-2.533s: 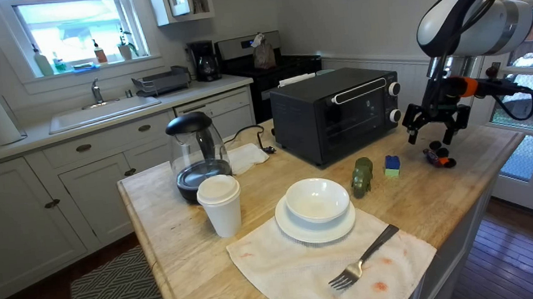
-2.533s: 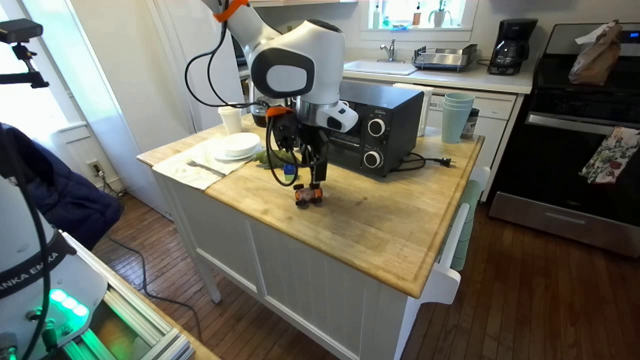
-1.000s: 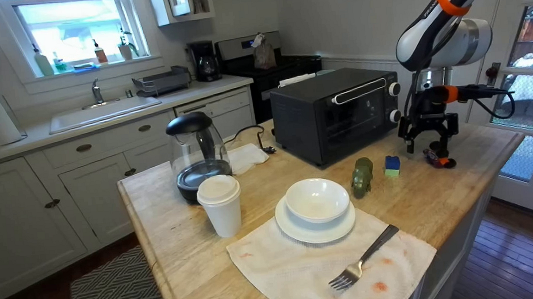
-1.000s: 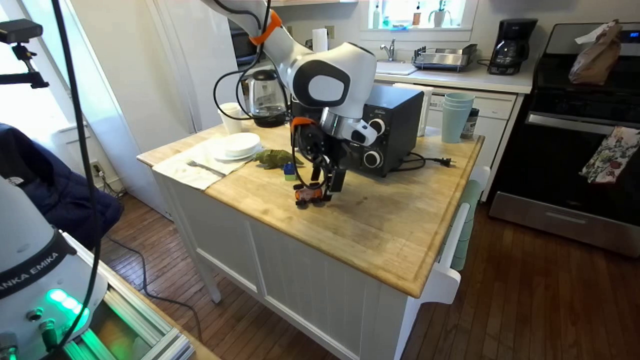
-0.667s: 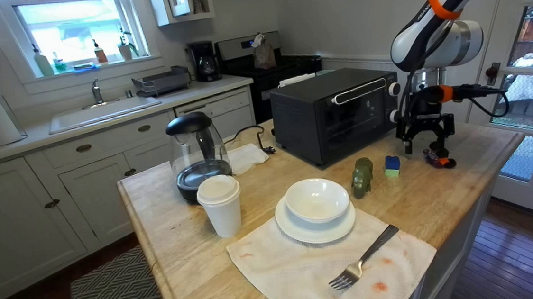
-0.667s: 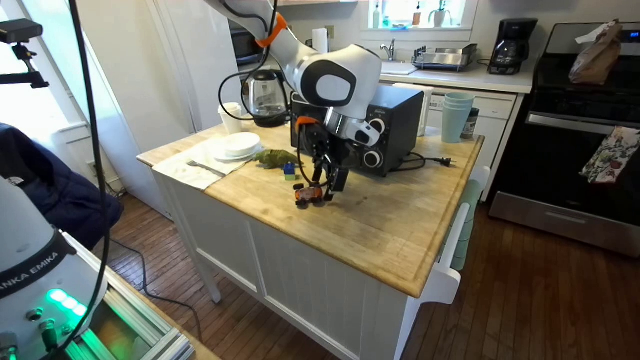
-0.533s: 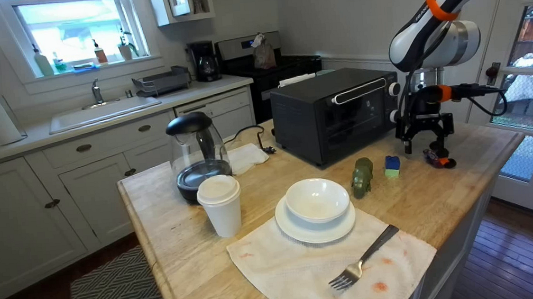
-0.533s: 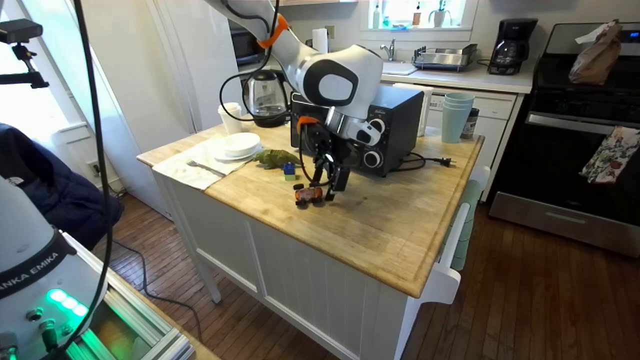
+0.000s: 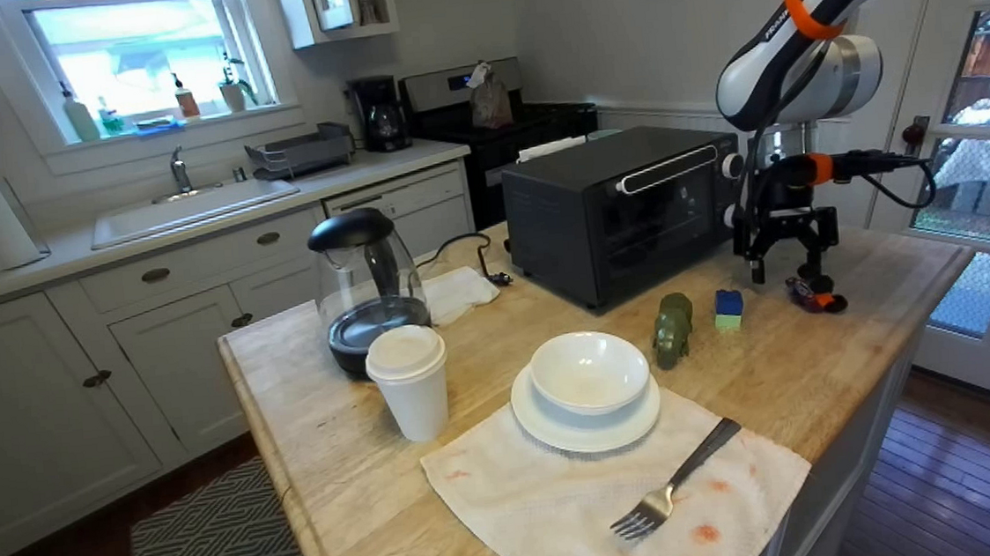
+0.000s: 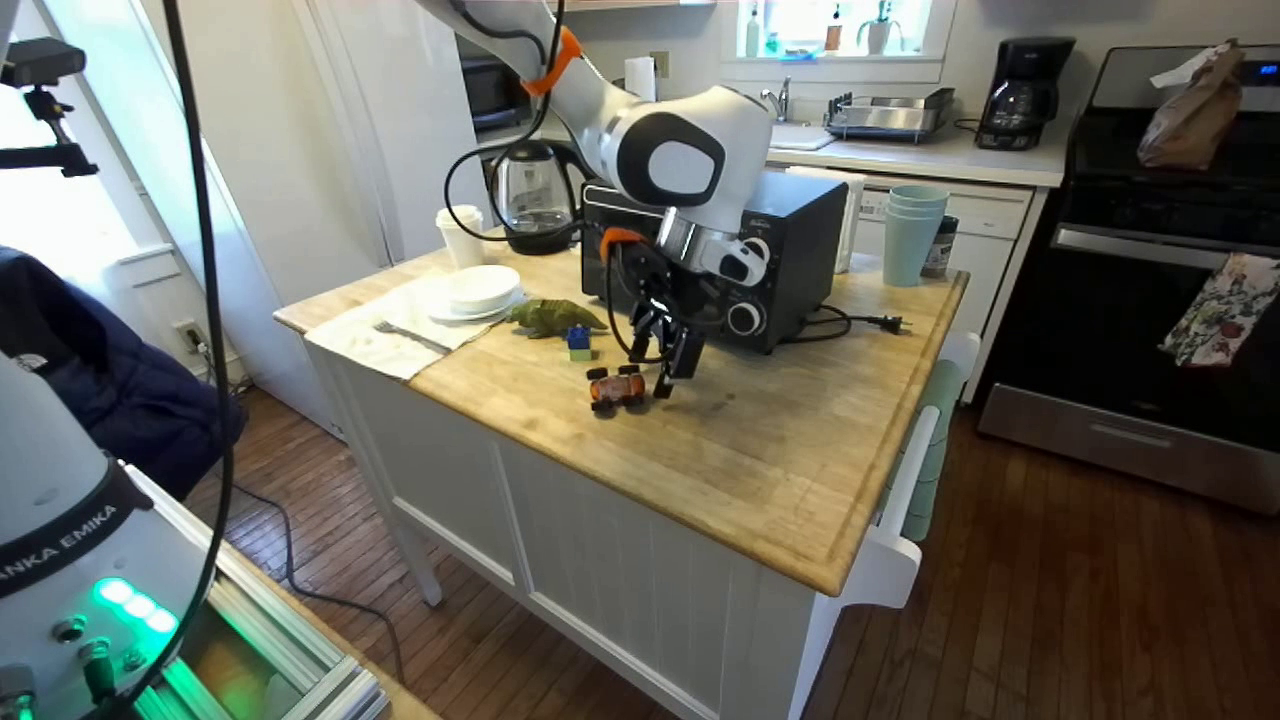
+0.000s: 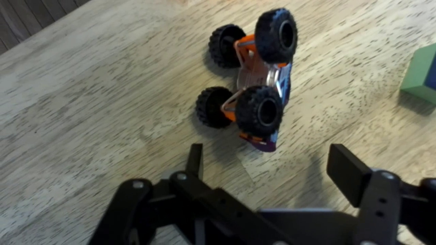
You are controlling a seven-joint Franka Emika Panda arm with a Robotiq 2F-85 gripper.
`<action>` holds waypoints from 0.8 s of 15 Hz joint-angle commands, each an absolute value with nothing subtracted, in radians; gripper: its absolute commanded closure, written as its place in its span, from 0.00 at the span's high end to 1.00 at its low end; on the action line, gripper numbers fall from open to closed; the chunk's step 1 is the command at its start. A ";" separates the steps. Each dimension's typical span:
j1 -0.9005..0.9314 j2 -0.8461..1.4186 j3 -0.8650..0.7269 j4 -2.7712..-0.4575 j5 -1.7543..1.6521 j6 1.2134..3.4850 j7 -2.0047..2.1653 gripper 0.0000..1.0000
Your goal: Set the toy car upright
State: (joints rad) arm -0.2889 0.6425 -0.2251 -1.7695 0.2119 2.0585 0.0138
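Monster truck point(image 11: 253, 76) lay on its side on the worktop point(image 11: 102, 112), two knobbly tyres point(image 11: 276, 36) up in the air, two down on the wood! My claw point(image 11: 269, 166) hung wide just beside it, jaws well apart, grain showing through the gap. In both exterior views I had the black toaster oven point(image 9: 614, 216) near my claw, the blue-and-green block point(image 9: 728, 308) near the truck, the green toy animal point(image 9: 673, 329) past that block. Farther along sat the white bowl point(image 9: 593, 401) on its plate point(image 9: 591, 436), with the fork point(image 9: 687, 467) on the orange-spotted cloth point(image 9: 529, 487)!
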 commanded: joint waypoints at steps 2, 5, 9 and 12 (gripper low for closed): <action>-0.301 0.674 -0.220 -1.715 0.180 2.004 0.044 0.85; -0.303 0.681 -0.220 -1.702 0.183 1.987 0.052 0.82; -0.306 0.691 -0.220 -1.685 0.187 1.969 0.065 0.78; -0.310 0.699 -0.219 -1.669 0.190 1.949 0.071 0.70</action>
State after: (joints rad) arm -0.2950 0.6742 -0.2271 -1.7191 0.2084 1.9946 0.0465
